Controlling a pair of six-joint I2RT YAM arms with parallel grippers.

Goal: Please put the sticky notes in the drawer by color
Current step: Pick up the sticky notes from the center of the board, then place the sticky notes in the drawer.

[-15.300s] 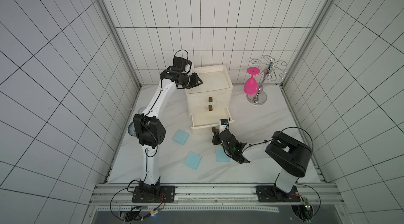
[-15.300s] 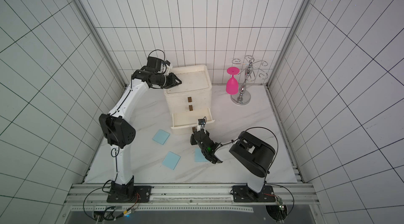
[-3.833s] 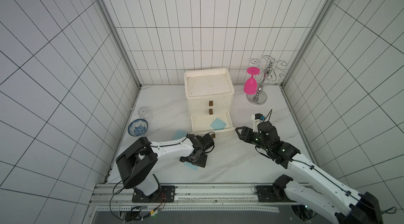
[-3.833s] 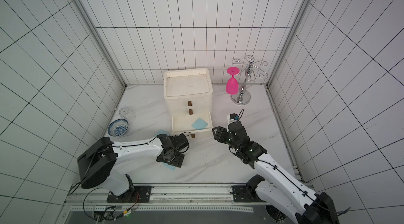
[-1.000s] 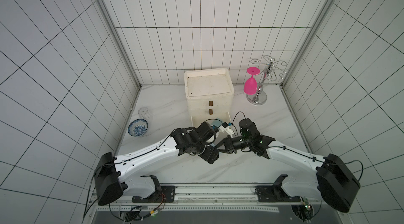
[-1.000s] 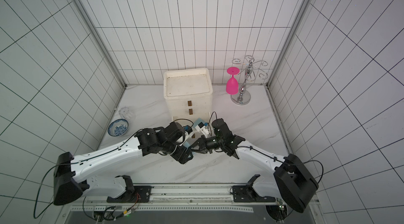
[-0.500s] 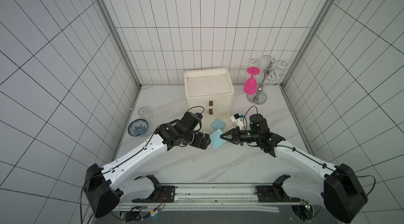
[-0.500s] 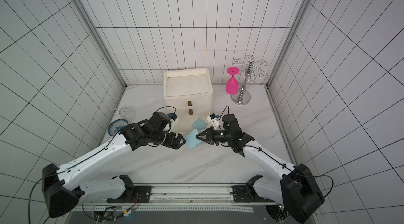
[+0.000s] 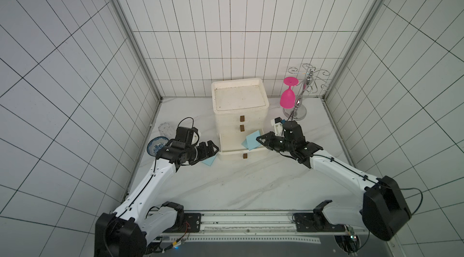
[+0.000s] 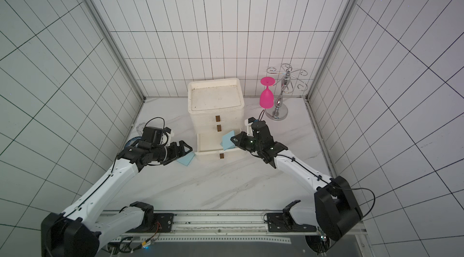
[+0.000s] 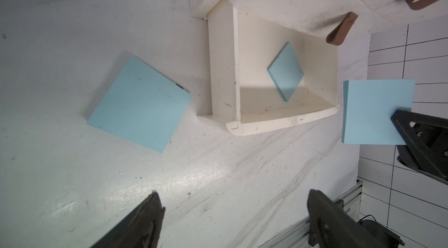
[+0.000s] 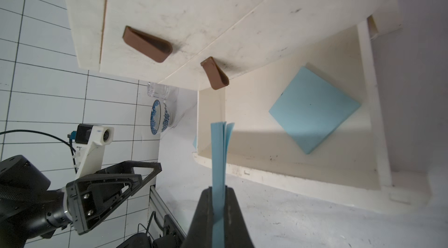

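Note:
The off-white drawer chest stands at the back, its bottom drawer pulled out. One light blue sticky note pad lies inside it. My right gripper is shut on a second light blue pad, held on edge over the drawer's right side; the right wrist view shows that pad edge-on between the fingers. A third light blue pad lies on the table left of the drawer. My left gripper hovers open and empty near it, well above the table, with the pad ahead of its fingertips.
A blue-and-white bowl and a clear glass sit by the left wall behind my left arm. A pink wine glass hangs on a chrome rack at the back right, close behind my right gripper.
My right gripper has carried the blue pad from in front of the drawer up and back over it. My left gripper, open, has drawn back to the left, over the pad on the table.

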